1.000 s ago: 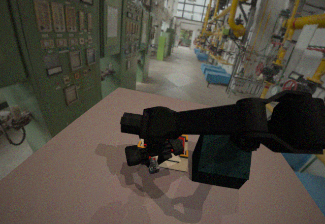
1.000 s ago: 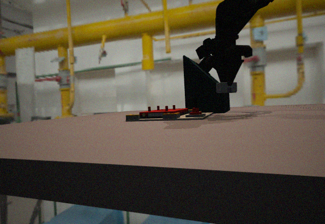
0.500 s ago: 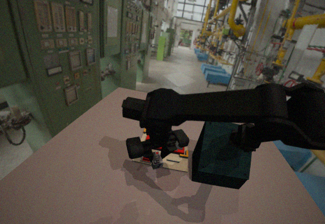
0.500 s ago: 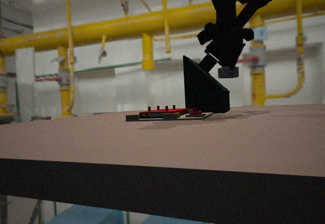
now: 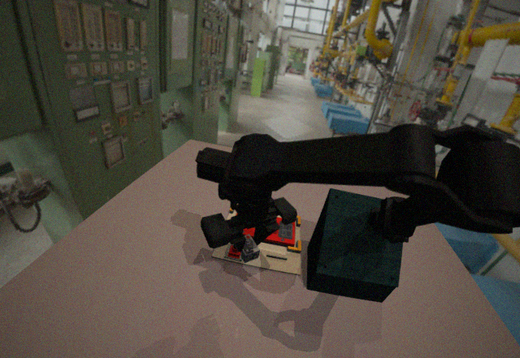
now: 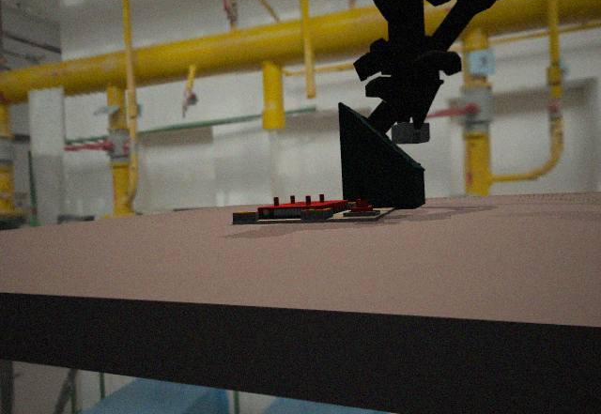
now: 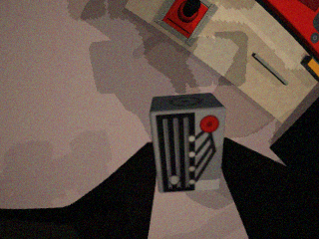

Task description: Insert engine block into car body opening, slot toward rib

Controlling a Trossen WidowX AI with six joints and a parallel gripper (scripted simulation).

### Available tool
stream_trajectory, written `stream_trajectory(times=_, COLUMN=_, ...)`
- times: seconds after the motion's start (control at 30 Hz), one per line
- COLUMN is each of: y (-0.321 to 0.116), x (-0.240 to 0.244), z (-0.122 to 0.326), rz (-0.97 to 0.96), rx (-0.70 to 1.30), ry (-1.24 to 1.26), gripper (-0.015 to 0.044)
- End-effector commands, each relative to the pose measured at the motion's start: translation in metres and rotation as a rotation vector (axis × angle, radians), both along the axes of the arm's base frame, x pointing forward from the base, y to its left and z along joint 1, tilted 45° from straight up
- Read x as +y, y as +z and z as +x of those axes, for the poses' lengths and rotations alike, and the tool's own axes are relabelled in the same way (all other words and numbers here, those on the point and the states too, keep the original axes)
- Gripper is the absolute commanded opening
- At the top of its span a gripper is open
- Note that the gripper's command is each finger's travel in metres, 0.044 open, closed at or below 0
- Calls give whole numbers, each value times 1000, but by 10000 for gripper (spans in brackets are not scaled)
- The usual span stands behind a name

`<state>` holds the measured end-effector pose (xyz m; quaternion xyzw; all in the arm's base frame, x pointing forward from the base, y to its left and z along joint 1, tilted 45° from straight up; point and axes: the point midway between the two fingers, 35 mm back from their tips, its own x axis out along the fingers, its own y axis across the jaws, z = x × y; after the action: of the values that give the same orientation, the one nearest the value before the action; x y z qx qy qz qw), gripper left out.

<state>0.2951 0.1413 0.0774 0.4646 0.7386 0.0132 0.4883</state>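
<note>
My gripper (image 5: 246, 241) (image 6: 412, 124) (image 7: 186, 146) is shut on the engine block, one black finger on each side. The grey engine block (image 5: 251, 252) (image 6: 411, 133) (image 7: 203, 174) is held in the air, well above the table in the exterior view. In the wrist view its face shows dark slots at the left and a red disc at the right. The red car body (image 5: 288, 241) (image 6: 335, 203) (image 7: 296, 15) lies on the beige board (image 5: 289, 266) (image 7: 294, 104) and has several upright pins. It is partly cut off in the wrist view; its opening and rib cannot be made out.
A small red part (image 5: 233, 253) (image 6: 362, 207) (image 7: 174, 20) in a grey frame sits at the board's near corner, and a thin grey bar (image 5: 276, 256) (image 7: 269, 69) lies beside it. Orange-and-black corner pieces stand around the car body. A tall dark wedge block (image 5: 357, 240) (image 6: 374, 172) stands beside the board.
</note>
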Motion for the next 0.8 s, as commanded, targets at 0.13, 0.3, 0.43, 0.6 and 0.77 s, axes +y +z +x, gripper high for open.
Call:
stream_trajectory(times=0.13, y=-22, x=-9, z=13, rz=8, rx=-84, ry=83, gripper=0)
stream_trajectory(times=0.3, y=-36, x=-15, z=19, rz=13, rx=-134, ry=134, gripper=0)
stream_trajectory(times=0.43, y=-47, x=-20, z=24, rz=17, rx=-174, ry=174, gripper=0)
stream_trajectory(times=0.6, y=-61, x=-26, z=28, rz=20, rx=-220, ry=220, gripper=0)
stream_trajectory(times=0.77, y=-75, x=-33, z=32, rz=21, rx=-262, ry=261, gripper=0)
